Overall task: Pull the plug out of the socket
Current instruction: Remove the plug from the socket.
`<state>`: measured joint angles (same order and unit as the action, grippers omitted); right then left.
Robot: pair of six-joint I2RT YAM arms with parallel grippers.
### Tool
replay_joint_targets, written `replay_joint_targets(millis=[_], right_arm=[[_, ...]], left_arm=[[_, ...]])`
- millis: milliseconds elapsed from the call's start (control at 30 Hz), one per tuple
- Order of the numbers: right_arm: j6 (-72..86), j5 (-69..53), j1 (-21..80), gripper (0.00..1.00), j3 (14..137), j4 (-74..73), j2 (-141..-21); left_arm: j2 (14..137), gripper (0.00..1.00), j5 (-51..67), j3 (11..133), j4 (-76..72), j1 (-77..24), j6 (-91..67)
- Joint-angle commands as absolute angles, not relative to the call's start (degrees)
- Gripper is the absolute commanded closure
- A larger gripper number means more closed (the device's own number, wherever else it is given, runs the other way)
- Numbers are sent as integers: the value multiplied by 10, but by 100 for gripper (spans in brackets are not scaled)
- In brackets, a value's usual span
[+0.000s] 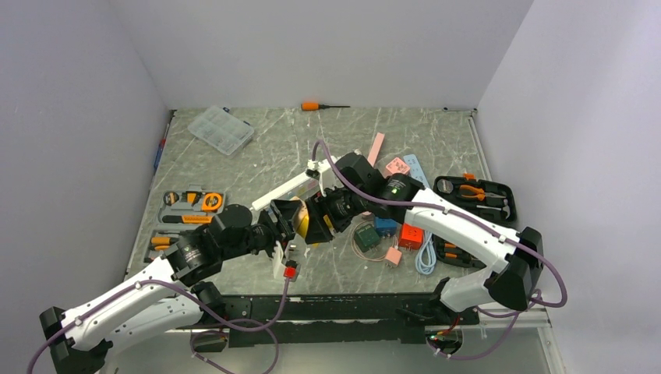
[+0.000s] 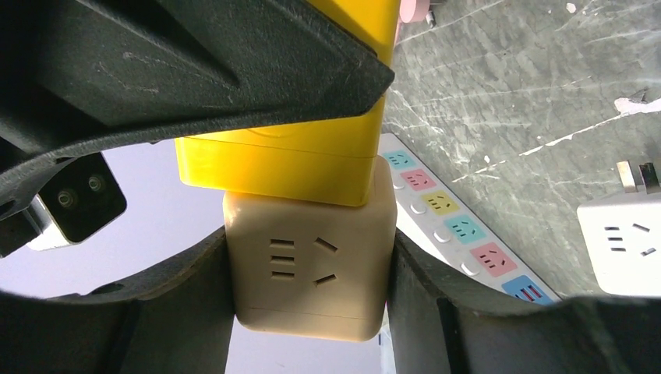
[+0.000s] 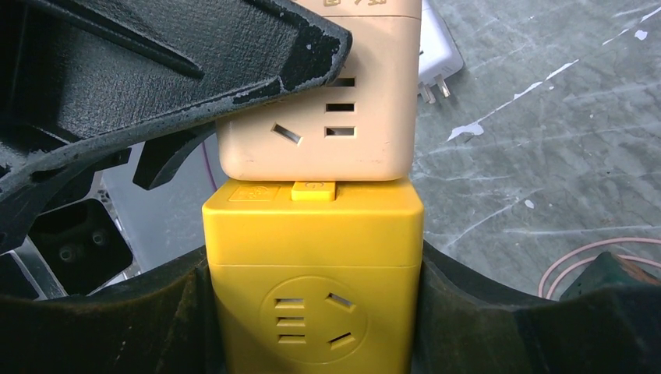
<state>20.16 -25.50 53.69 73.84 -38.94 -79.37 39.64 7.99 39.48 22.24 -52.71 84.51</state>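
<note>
left jaws: closed on the beige plastic outlet cube (image 2: 308, 265), with a dark finger (image 2: 175, 312) flush against each side face.
right jaws: closed on the yellow plastic outlet cube (image 3: 312, 257), with dark fingers (image 3: 483, 319) pressed to both of its sides.
cubes: joined end to end with no gap between them, the yellow one seated against the beige one. they are held between the two arms over the middle of the grey marbled tabletop (image 2: 530, 93).
socket: the long white power strip (image 2: 460, 230) with blue, pink, yellow and green outlet panels lies flat on the tabletop, just behind the held cubes. i cannot tell whether it touches them.
near the strip: a white square adapter with metal prongs (image 2: 623, 241) lies on the tabletop, apart from the strip.
far left: a clear plastic compartment box (image 1: 222, 130).
far edge: an orange-handled screwdriver (image 1: 319, 105) lies against the back wall.
right side: an open black tool case with orange-handled pliers (image 1: 477, 195), and in front of it a red cube (image 1: 411, 236) and a coiled light-blue cable (image 1: 426, 257).
</note>
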Motion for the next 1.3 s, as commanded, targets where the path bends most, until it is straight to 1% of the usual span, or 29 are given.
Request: replay_joint_targets(millis=[0,367,500,600,1000,1267], right_arm=[[210,-272,539,100,733,-370,-757],[197,-260,539,100,750,-457,-716],[205,-256,539,100,733,-468,-693],[213,-256,539,100,714,-478,-673],[238,-237,539,100,652,-553,-588],[253,-242,539,100,640,-584,-570]], left_arm=[[394,100,49,401,182,-530,838],[397,100,15,374,169,-531,863],[400,100,2,355,152,-530,872],[410,100,2,355,153,-531,873],[470,100,-60,359,176,-529,890],[497,100,-110,331,174,-523,943]])
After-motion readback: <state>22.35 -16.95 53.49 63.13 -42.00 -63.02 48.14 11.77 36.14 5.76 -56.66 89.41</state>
